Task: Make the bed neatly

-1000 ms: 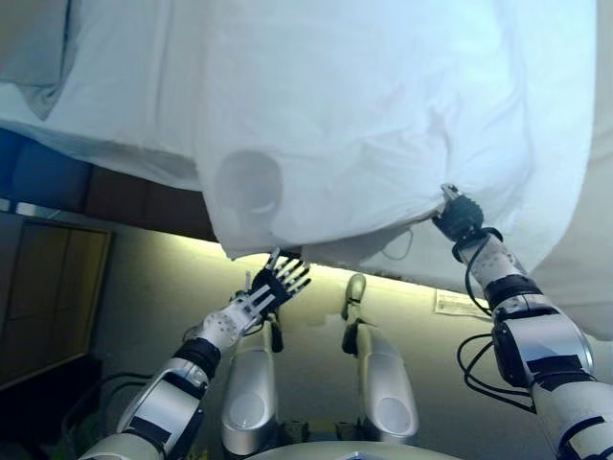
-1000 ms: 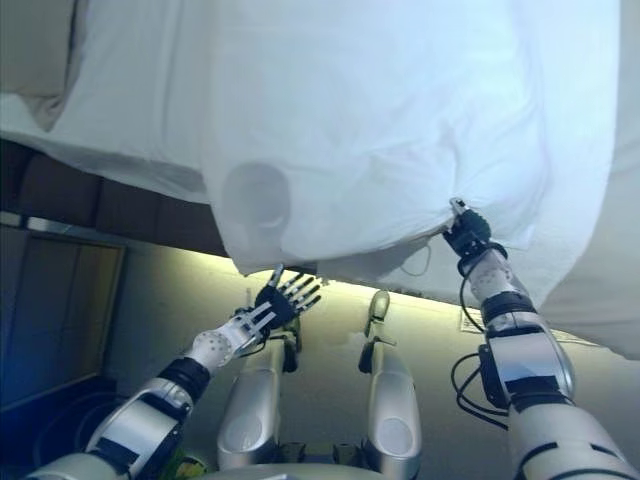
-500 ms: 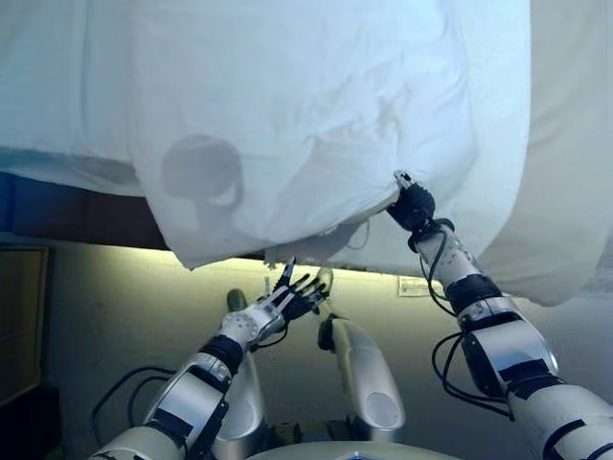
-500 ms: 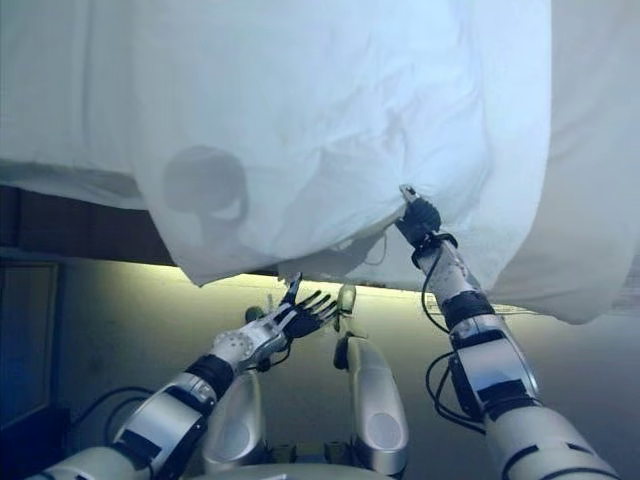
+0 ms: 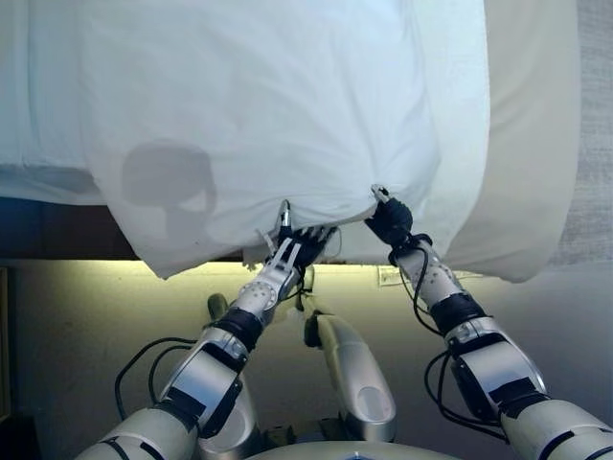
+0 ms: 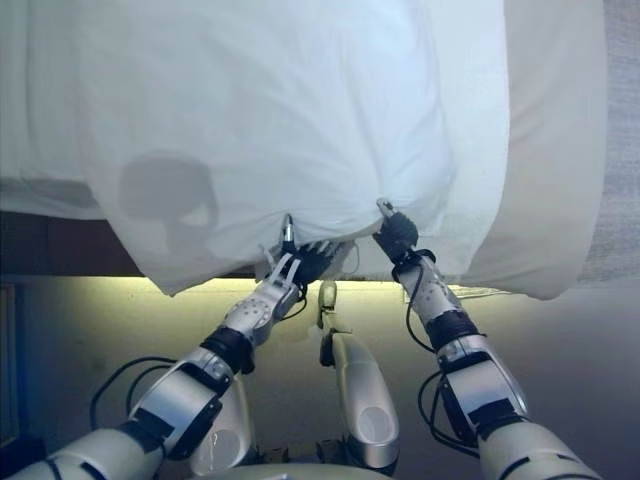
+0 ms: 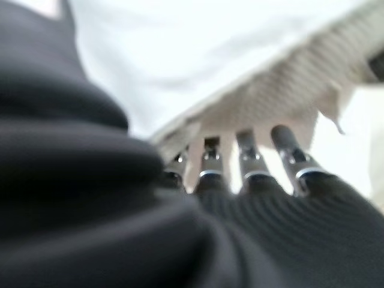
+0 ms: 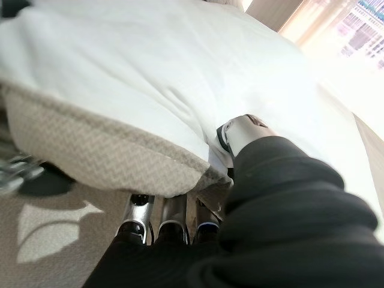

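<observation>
Gripping the lower hem of the white duvet (image 5: pixel 259 105), the right hand (image 5: pixel 389 219) has its fingers curled under the cloth and its thumb on top, a pinch confirmed in the right wrist view, where the fingers (image 8: pixel 171 217) vanish beneath the beige patterned underside of the hem. Beside it, the left hand (image 5: pixel 292 247) reaches up to the same hem; its fingers (image 7: pixel 249 157) run straight under the fabric edge, and it has not yet closed on the cloth.

Outward from the hands, the duvet drapes over the near edge of the bed (image 5: pixel 522 144), bunched between the two hands and hanging lower toward the bed's left side, with a plainer sheet exposed along the right edge. A pale strip of lit floor (image 5: pixel 77 307) runs below the bed's edge.

We judge the step in hand to be securing a two-handed hold before spreading the cover. Done well, the left hand should close fully on the hem, then both hands should part along the edge (keeping even tension) so the bunched fold flattens.

No brand, label or legible writing can be read.
</observation>
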Controlling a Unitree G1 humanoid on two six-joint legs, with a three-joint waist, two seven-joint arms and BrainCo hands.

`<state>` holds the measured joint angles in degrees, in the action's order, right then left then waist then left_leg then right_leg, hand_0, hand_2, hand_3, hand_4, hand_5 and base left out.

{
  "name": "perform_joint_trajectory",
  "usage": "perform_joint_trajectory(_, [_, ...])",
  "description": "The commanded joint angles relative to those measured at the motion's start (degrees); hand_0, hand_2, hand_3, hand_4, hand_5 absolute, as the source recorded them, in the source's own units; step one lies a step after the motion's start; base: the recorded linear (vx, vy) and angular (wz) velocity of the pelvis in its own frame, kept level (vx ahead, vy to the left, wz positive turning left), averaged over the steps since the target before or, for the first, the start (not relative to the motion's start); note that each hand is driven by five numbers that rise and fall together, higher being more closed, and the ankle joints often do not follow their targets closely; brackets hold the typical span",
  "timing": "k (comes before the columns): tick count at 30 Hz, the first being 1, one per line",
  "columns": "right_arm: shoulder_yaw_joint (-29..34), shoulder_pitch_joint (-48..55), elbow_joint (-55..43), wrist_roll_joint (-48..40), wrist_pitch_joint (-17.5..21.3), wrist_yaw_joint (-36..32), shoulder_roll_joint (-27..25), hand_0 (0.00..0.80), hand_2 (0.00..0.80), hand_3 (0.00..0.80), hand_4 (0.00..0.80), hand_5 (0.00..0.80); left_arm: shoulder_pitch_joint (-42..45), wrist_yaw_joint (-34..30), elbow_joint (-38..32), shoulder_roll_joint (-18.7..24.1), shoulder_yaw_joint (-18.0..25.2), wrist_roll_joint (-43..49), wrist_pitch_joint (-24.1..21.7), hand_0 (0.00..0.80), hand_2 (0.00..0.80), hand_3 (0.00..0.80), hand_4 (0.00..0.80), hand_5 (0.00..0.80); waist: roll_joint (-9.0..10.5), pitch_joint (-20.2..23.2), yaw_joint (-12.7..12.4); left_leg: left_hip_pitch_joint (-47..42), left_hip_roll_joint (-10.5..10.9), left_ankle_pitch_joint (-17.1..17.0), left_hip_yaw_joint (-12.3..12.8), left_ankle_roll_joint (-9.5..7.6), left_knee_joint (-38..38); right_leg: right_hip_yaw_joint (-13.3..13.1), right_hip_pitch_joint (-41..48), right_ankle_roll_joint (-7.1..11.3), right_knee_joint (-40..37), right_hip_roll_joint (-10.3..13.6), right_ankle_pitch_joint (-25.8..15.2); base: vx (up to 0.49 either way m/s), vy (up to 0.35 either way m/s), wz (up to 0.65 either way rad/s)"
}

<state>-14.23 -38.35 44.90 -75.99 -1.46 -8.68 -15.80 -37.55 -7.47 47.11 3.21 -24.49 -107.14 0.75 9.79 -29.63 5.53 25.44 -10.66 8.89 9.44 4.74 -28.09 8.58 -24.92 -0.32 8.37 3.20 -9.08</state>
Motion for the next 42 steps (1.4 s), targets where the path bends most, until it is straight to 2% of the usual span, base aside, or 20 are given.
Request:
perform_joint_trajectory(1, [0.60, 0.66, -5.02, 0.10, 1.42, -2.73, -2.21, 0.800, 0.800, 0.800, 0.800, 0.800, -4.81, -5.38, -5.57, -4.59, 2.64, -0.97, -1.98, 0.000, 0.000, 0.000, 0.000, 0.000, 0.08, -0.16, 0.32, -0.20, -0.64, -2.91, -2.01, 0.18, 1.76, 0.16, 1.59, 4.02, 8.92, 1.64, 7.52, 0.000, 0.000, 0.00])
perform_joint_trajectory(11, [0.92, -1.80, -1.34, 1.34, 0.54, -3.65, -3.02, 0.800, 0.800, 0.800, 0.800, 0.800, -5.73, -5.24, -3.98, -4.61, 3.68, -2.27, -7.38, 0.000, 0.000, 0.000, 0.000, 0.000, -1.66, -0.16, 0.00, -0.68, -0.25, -3.45, -2.01, 0.61, 2.24, 0.50, 1.15, 3.61, 10.73, 2.38, 8.99, 0.003, 0.019, 0.00])
perform_joint_trajectory(12, [1.00, -2.04, -1.21, 1.52, 0.35, -3.41, -3.27, 0.800, 0.800, 0.800, 0.800, 0.800, -5.76, -5.25, -3.61, -4.28, 4.03, -2.50, -7.66, 0.110, 0.110, 0.110, 0.110, 0.110, -1.83, -0.16, -0.04, -0.65, -0.21, -3.57, -2.02, 0.65, 2.29, 0.51, 1.01, 3.62, 10.95, 2.48, 9.09, -0.001, 0.036, 0.01])
perform_joint_trajectory(13, [1.16, -2.32, -0.78, 1.93, 0.29, -2.94, -3.56, 0.800, 0.800, 0.800, 0.800, 0.800, -5.73, -4.85, -3.03, -3.82, 4.49, -2.78, -8.36, 0.524, 0.524, 0.524, 0.524, 0.524, -2.05, -0.16, -0.15, -0.64, -0.14, -3.68, -2.07, 0.65, 2.36, 0.57, 0.93, 3.57, 11.13, 2.61, 9.23, -0.001, 0.034, 0.00])
perform_joint_trajectory(14, [1.20, -2.51, -0.43, 2.36, 0.27, -2.49, -3.64, 0.800, 0.800, 0.800, 0.800, 0.800, -5.76, -4.75, -2.60, -3.50, 4.89, -2.73, -8.45, 0.800, 0.800, 0.800, 0.800, 0.800, -2.21, -0.16, -0.24, -0.69, -0.08, -3.77, -2.13, 0.68, 2.46, 0.62, 0.93, 3.56, 11.22, 2.69, 9.33, 0.003, 0.031, 0.00])
perform_joint_trajectory(15, [1.33, -2.84, 0.31, 2.94, -0.18, -1.41, -3.85, 0.527, 0.527, 0.527, 0.527, 0.527, -5.74, -4.68, -1.96, -2.97, 5.69, -2.87, -8.27, 0.800, 0.800, 0.800, 0.800, 0.800, -2.45, -0.16, -0.48, -0.87, 0.00, -3.87, -2.21, 0.70, 2.60, 0.74, 1.00, 3.55, 11.35, 2.82, 9.49, 0.000, 0.000, 0.00])
perform_joint_trajectory(16, [1.40, -3.07, 0.88, 3.20, -0.52, -0.59, -4.03, 0.000, 0.000, 0.000, 0.000, 0.000, -5.73, -4.43, -1.50, -2.67, 6.19, -3.00, -8.60, 0.800, 0.800, 0.800, 0.800, 0.800, -2.59, -0.16, -0.59, -0.93, 0.04, -3.92, -2.27, 0.73, 2.66, 0.84, 1.03, 3.54, 11.43, 2.93, 9.60, 0.000, 0.000, 0.00])
perform_joint_trajectory(24, [2.43, -4.14, 4.60, 4.71, -2.92, -0.09, -4.70, 0.000, 0.000, 0.000, 0.000, 0.000, -3.92, -3.83, 2.26, 1.46, 11.69, -3.54, -9.97, 0.800, 0.800, 0.800, 0.800, 0.800, -3.95, -0.16, -2.22, -0.99, 0.93, -4.52, -3.20, 0.64, 2.86, 2.00, 1.07, 3.47, 12.21, 3.91, 10.15, 0.000, 0.005, 0.00])
perform_joint_trajectory(27, [3.18, -4.00, 6.22, 5.15, -3.49, -0.58, -5.12, 0.000, 0.000, 0.000, 0.000, 0.000, -3.04, -4.60, 4.45, 3.44, 15.10, -2.46, -9.09, 0.800, 0.800, 0.800, 0.800, 0.800, -4.63, -0.16, -2.88, -0.80, 1.26, -4.52, -3.47, 0.50, 2.62, 2.42, 0.77, 3.38, 13.02, 4.35, 10.67, -0.025, 0.044, 0.04])
perform_joint_trajectory(28, [3.46, -3.93, 6.76, 5.37, -3.69, -1.08, -5.22, 0.000, 0.000, 0.000, 0.000, 0.000, -2.91, -4.61, 5.06, 4.06, 16.03, -2.17, -9.17, 0.800, 0.800, 0.800, 0.800, 0.800, -4.63, -0.16, -3.00, -0.04, 1.45, -5.99, -2.93, 0.03, 2.84, 3.10, 0.12, 2.86, 12.75, 4.76, 9.50, -0.084, 0.035, 0.03])
perform_joint_trajectory(31, [4.24, -3.70, 7.60, 6.51, -4.09, -1.78, -5.42, 0.000, 0.000, 0.000, 0.000, 0.000, -2.29, -4.14, 6.46, 6.20, 19.01, -0.98, -8.77, 0.800, 0.800, 0.800, 0.800, 0.800, -5.15, -0.16, -3.66, 0.01, 1.87, -6.18, -3.33, 0.03, 3.10, 3.51, 0.12, 2.94, 12.95, 5.18, 9.78, -0.026, 0.026, 0.06])
perform_joint_trajectory(35, [5.17, -3.94, 9.04, 7.25, -4.17, -2.67, -6.14, 0.000, 0.000, 0.000, 0.000, 0.000, -1.85, -4.20, 9.55, 9.90, 23.25, -0.06, -7.26, 0.800, 0.800, 0.800, 0.800, 0.800, -5.97, -0.16, -4.45, 0.10, 2.47, -6.35, -3.80, -0.08, 3.49, 3.98, -0.23, 3.02, 13.55, 5.75, 10.34, 0.000, 0.038, 0.11])
perform_joint_trajectory(42, [5.76, -4.52, 10.35, 7.40, -3.40, -2.94, -7.71, 0.000, 0.000, 0.000, 0.000, 0.000, 1.26, -4.64, 12.67, 12.96, 27.42, 1.88, -6.31, 0.800, 0.800, 0.800, 0.800, 0.800, -7.63, -0.16, -5.71, 0.19, 3.55, -6.59, -4.60, -0.26, 3.93, 4.75, -0.51, 3.12, 14.18, 6.67, 11.00, -0.010, 0.047, 0.11])
